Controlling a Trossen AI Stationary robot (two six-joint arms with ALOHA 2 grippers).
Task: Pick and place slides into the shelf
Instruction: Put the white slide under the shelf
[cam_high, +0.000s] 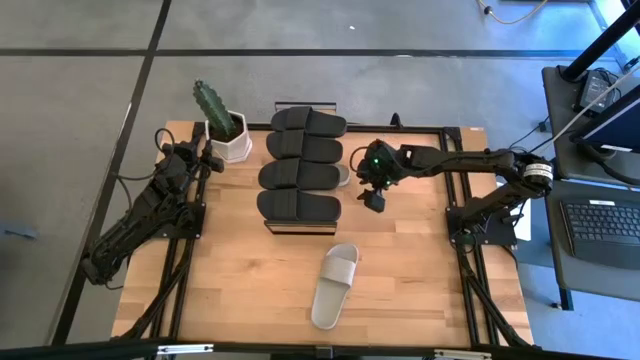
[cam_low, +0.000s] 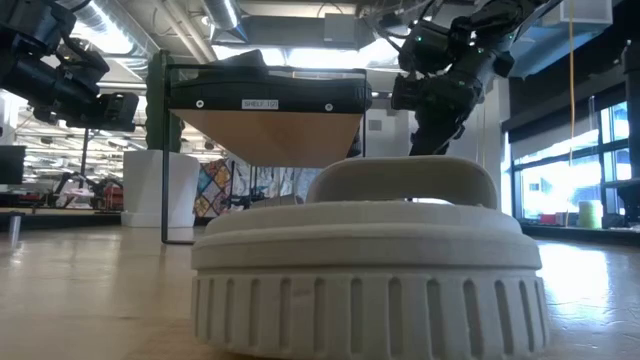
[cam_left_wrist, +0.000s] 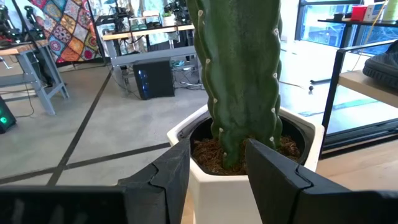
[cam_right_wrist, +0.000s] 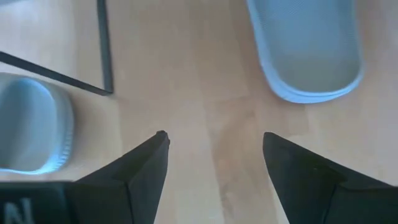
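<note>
High view: four black slides (cam_high: 303, 162) lie in row on shelf (cam_high: 300, 226) top; grey-beige slide (cam_high: 335, 285) loose on table (cam_high: 250, 290), near front. Second grey-beige slide (cam_high: 343, 176) peeks out at shelf's right side. Right gripper (cam_high: 375, 198) hovers just right of shelf, holding nothing. Left gripper (cam_high: 205, 155) waits beside cactus pot (cam_high: 230, 145).

Low view: grey-beige slide fills foreground.

Left wrist view: fingers (cam_left_wrist: 163, 180) parted, cactus between, ungripped.

Right wrist view: fingers (cam_right_wrist: 144, 163) spread wide above bare wood.

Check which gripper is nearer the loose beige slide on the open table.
Right. The right gripper hangs open above the table beside the shelf, a short way from the beige slide. The left gripper sits at the cactus pot, beyond the shelf.
</note>
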